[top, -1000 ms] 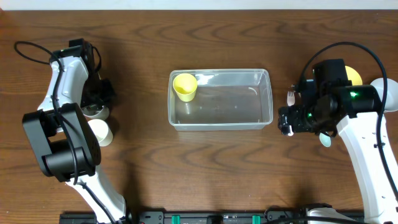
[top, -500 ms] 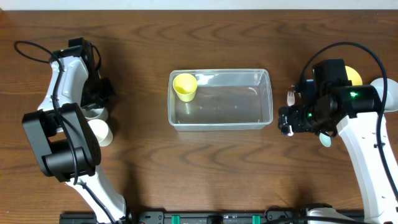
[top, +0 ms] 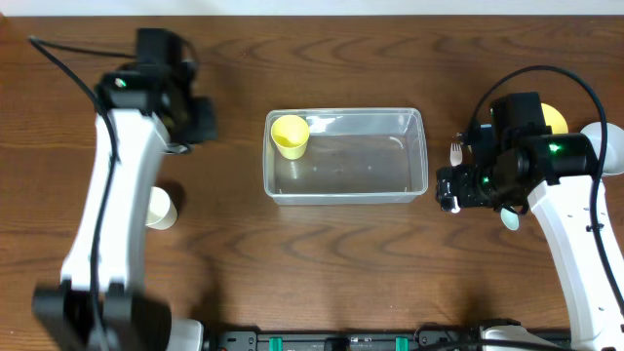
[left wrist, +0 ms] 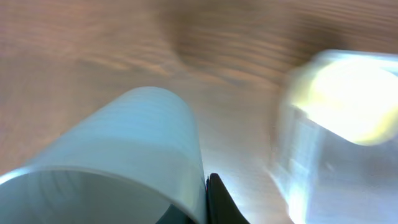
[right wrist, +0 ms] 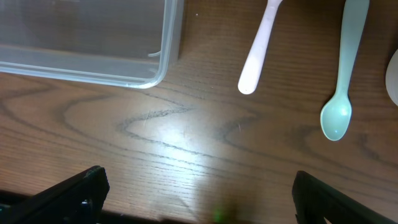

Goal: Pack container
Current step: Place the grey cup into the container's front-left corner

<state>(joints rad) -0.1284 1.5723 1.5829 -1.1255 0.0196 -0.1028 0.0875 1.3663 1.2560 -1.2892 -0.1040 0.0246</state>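
Observation:
The clear container stands at the table's middle with a yellow cup in its left end. My left gripper is raised to the left of the container and is shut on a pale-blue cup. One dark finger presses the cup's wall. The left wrist view is blurred, with the container and yellow cup at the right. My right gripper is open and empty just right of the container. The container's corner shows in the right wrist view.
A white cup stands at the left. A white fork and a pale-green spoon lie right of the container. A yellow bowl and a white bowl sit at the far right.
My left arm has lifted the pale-blue cup off the table and swung up and right toward the container. The white cup stays put. The right arm has not moved.

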